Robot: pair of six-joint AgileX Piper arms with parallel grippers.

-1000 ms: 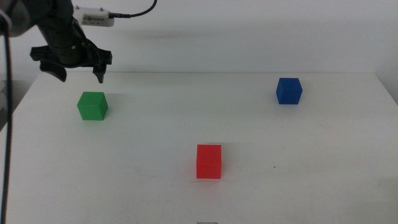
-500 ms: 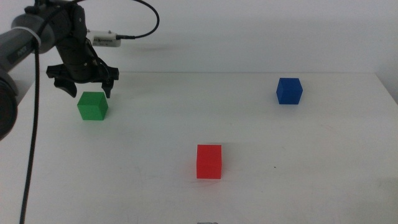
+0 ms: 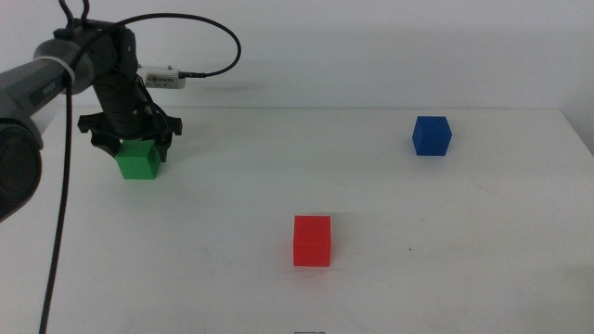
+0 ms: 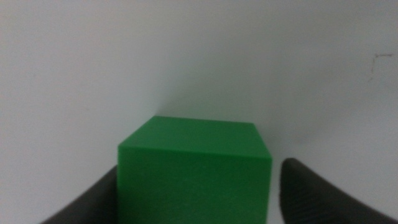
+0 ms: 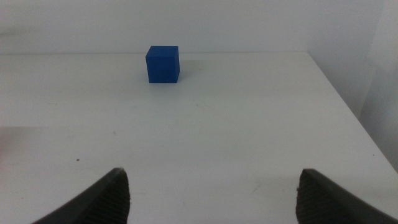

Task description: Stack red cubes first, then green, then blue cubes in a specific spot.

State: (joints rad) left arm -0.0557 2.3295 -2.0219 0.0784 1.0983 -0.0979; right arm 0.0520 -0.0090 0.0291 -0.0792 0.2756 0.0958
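1. The left hand [image 3: 130, 141] is down over the green cube [image 3: 139, 159] near the far left corner of the white counter [image 3: 223, 278], its jaws spread and straddling the cube.
2. In the left wrist view the green cube [image 4: 194, 171] sits between the two jaws; one jaw looks to be at its side, and a gap shows before the other.
3. The red cube [image 3: 312, 240] rests on the counter near the middle, toward the near edge, well apart from the others.
4. The blue cube [image 3: 432, 134] sits near the far right corner.
5. The right hand [image 5: 214, 199] waits by the near edge, jaws spread, facing the blue cube [image 5: 163, 63] from well back.
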